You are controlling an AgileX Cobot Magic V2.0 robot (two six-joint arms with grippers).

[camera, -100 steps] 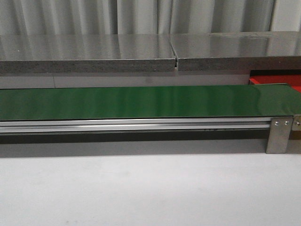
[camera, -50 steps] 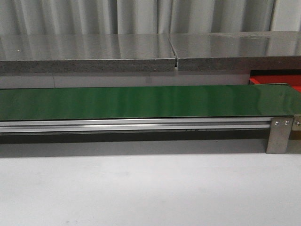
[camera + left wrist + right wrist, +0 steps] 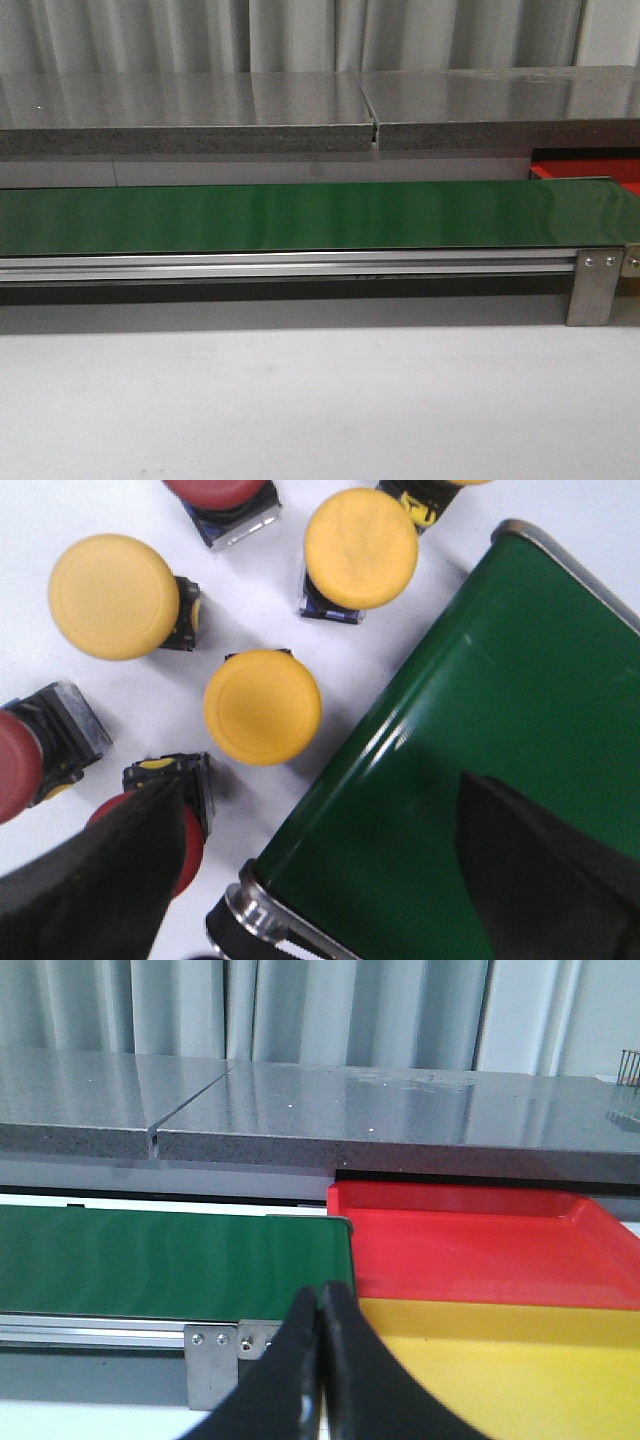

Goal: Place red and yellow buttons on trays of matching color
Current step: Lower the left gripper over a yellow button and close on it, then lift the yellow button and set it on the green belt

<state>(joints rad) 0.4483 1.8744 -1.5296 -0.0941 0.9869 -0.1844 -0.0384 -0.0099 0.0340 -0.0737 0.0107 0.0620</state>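
Note:
In the left wrist view, several yellow buttons [image 3: 262, 706] and three red buttons [image 3: 15, 765] lie scattered on a white surface beside the end of the green belt [image 3: 480, 740]. My left gripper [image 3: 320, 870] hangs open above the belt's end roller. One of its fingers [image 3: 100, 880] covers part of a red button [image 3: 188, 842], and nothing is between the jaws. In the right wrist view, my right gripper [image 3: 322, 1295] is shut and empty. It points at the spot where the belt [image 3: 170, 1260] meets the red tray [image 3: 480, 1250] and the yellow tray [image 3: 500, 1380]. Neither gripper shows in the front view.
The long green belt [image 3: 300, 215] runs across the front view on an aluminium rail [image 3: 290, 265] with a steel bracket [image 3: 596, 285] at the right. A grey stone shelf [image 3: 300, 110] stands behind it. A sliver of the red tray [image 3: 590, 172] peeks out at the far right.

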